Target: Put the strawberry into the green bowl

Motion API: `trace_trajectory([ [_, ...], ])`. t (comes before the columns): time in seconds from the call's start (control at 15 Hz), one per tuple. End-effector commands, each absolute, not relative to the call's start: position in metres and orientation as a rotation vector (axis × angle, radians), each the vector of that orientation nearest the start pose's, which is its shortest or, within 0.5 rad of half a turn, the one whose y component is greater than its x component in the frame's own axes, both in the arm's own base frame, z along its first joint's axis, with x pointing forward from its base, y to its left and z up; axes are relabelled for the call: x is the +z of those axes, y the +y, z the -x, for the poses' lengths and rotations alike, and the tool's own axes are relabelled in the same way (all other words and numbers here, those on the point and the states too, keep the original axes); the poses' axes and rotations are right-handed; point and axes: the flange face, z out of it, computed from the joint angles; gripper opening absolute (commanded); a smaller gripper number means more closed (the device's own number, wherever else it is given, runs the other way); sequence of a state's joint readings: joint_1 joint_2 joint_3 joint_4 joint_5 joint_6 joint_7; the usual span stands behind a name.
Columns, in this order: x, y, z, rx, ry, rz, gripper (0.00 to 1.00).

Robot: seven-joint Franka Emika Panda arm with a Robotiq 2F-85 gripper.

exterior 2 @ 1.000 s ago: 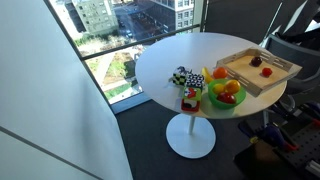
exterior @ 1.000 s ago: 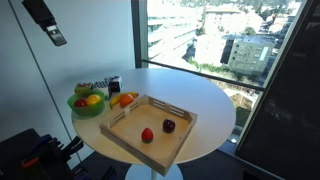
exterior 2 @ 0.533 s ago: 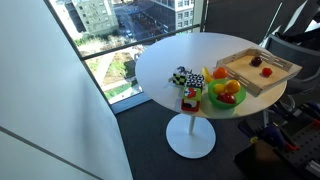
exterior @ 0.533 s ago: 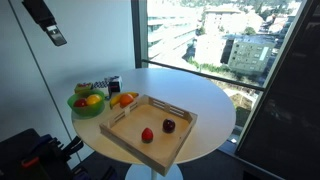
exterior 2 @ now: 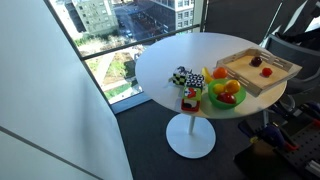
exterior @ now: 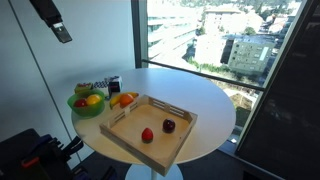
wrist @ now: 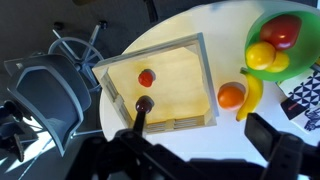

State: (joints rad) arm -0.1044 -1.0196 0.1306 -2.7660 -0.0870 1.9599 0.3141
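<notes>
Gripper (exterior: pixel 60 33), seemingly open, hangs high; strawberry (exterior: pixel 147 134) lies in wooden tray (exterior: pixel 141 113).

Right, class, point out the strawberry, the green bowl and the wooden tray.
strawberry (exterior: pixel 147 134), exterior view, middle of the fruit.
green bowl (exterior: pixel 84 112), exterior view, front wall.
wooden tray (wrist: pixel 178 88), wrist view, bare floor.

The green bowl (exterior 2: pixel 226 98) sits near the edge of the round white table (exterior 2: pixel 185 50), holding red, yellow and orange fruit. Just beyond the bowl stands the wooden tray (exterior 2: pixel 243 70), with the strawberry (exterior 2: pixel 267 71) and a maroon fruit (exterior 2: pixel 257 60) inside, apart from each other. An orange fruit (exterior 2: pixel 219 73) lies between bowl and tray. On the bowl's window side sit a small red box (exterior 2: pixel 189 100) and a black-and-white patterned item (exterior 2: pixel 180 76).
</notes>
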Motion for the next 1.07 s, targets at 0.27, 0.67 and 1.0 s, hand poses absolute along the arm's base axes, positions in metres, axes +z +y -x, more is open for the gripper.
trace_trajectory([
  [0.27,0.502,-0.028,-0.311,-0.317,0.552,3.138,1.00],
  [0.67,0.491,-0.055,-0.339,-0.183,0.471,3.046,1.00],
  [1.0,0.480,-0.073,-0.362,-0.091,0.292,3.040,1.00],
])
